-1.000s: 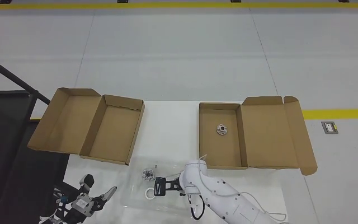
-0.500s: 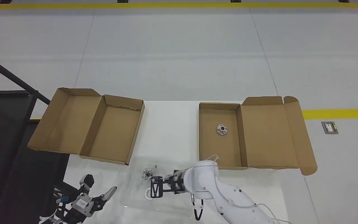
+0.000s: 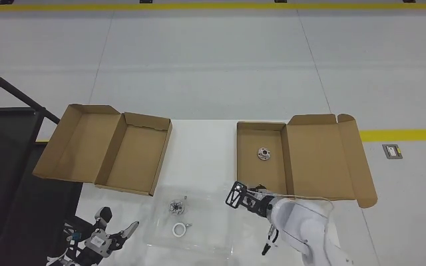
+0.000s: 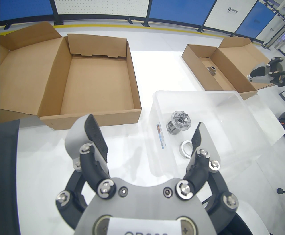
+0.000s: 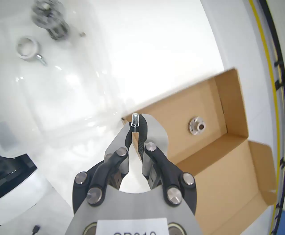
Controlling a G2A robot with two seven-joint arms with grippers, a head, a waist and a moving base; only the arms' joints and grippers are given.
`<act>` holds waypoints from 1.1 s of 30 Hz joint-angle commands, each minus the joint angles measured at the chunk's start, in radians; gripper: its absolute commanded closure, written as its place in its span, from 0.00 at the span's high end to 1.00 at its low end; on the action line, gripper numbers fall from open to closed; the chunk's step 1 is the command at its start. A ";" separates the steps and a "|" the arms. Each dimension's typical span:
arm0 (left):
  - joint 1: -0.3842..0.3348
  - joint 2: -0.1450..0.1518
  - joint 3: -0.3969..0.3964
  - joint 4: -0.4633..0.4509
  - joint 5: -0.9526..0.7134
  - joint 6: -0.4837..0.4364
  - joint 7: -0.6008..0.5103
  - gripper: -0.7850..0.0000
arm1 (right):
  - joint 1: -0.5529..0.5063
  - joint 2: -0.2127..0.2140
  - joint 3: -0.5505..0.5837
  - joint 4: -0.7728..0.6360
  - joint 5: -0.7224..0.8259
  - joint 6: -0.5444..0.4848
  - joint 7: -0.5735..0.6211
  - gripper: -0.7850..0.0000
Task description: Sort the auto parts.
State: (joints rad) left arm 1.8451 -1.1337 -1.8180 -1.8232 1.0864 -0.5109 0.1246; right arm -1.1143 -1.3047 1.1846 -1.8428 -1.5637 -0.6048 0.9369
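Carrying a bolt (image 5: pixel 135 122), right jaws have swung from bin (image 4: pixel 196 91) toward box (image 3: pixel 273 171).

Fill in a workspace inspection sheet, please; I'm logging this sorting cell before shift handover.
Surface: white table carrying left box, right box and clear bin.
Job's things: gear part and ring in the bin; flanged hub in the right box; screw in the right gripper.
Clutter: nothing seen.
Grippers: right gripper shut on the screw at the right box's near corner; left gripper open beside the bin.
Cables: thin dark lead on the right arm.
Surroundings: grey floor, yellow line, blue and white panels.
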 commanded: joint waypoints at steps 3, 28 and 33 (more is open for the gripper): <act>0.000 0.000 0.000 0.000 0.000 0.000 0.000 1.00 | 0.061 0.000 0.036 0.143 0.056 0.014 -0.004 0.00; 0.000 0.000 0.000 0.000 0.000 0.000 0.000 1.00 | 0.402 -0.042 -0.103 0.716 0.119 0.045 -0.135 0.00; 0.000 0.000 0.000 0.000 0.000 0.000 0.000 1.00 | 0.396 -0.038 -0.098 0.716 0.119 0.044 -0.153 0.16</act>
State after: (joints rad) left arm 1.8451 -1.1337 -1.8180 -1.8232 1.0864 -0.5109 0.1246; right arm -0.7161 -1.3439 1.0842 -1.1238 -1.4434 -0.5614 0.7855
